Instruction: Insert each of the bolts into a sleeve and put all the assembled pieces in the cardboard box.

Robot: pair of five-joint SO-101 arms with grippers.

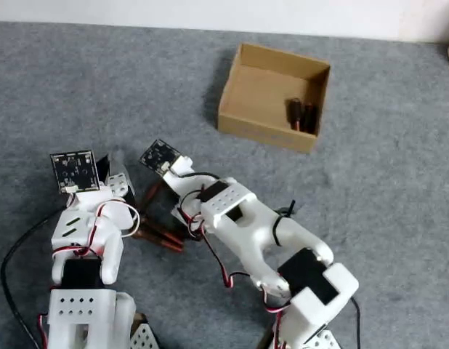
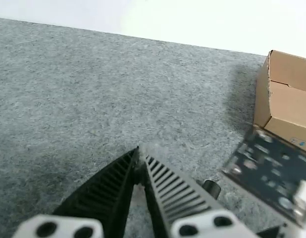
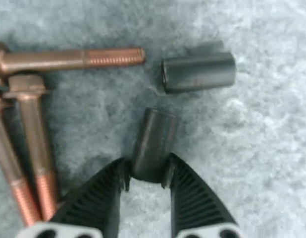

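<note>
Step in hand: pick-up of a sleeve, ahead of mating it with a bolt.

Right hand (image 3: pixel 146 173) is low over the counter (image 1: pixel 370 203). Its two fingers are closed against the near end of a dark sleeve (image 3: pixel 154 139) that lies flat. I judge there is contact on both sides, but the grip is shallow and takes the end only. A second sleeve (image 3: pixel 198 72) lies just beyond, apart from the first. Three copper-coloured bolts (image 3: pixel 69 58) lie beside them. One lies crosswise with its threaded tip toward the second sleeve, and two lie side by side next to the right hand.

Left hand (image 2: pixel 141 161) sits near the bolts in the high view. Its fingers are drawn together to a sliver with nothing between them, and it points out across the counter, with the cardboard box (image 1: pixel 264 132) off to its right.

The cardboard box stands well apart from the work area. Dark assembled pieces (image 1: pixel 301 114) lie inside against one side wall; I cannot tell how many. I judge the task partly done.

Next move, my judgement: open the right hand and leave the sleeve on the counter. The left hand must open and take a bolt by the shank so the two can be lined up. The risk in lifting the sleeve now is that the shallow grip lets the sleeve pivot or roll out.
</note>
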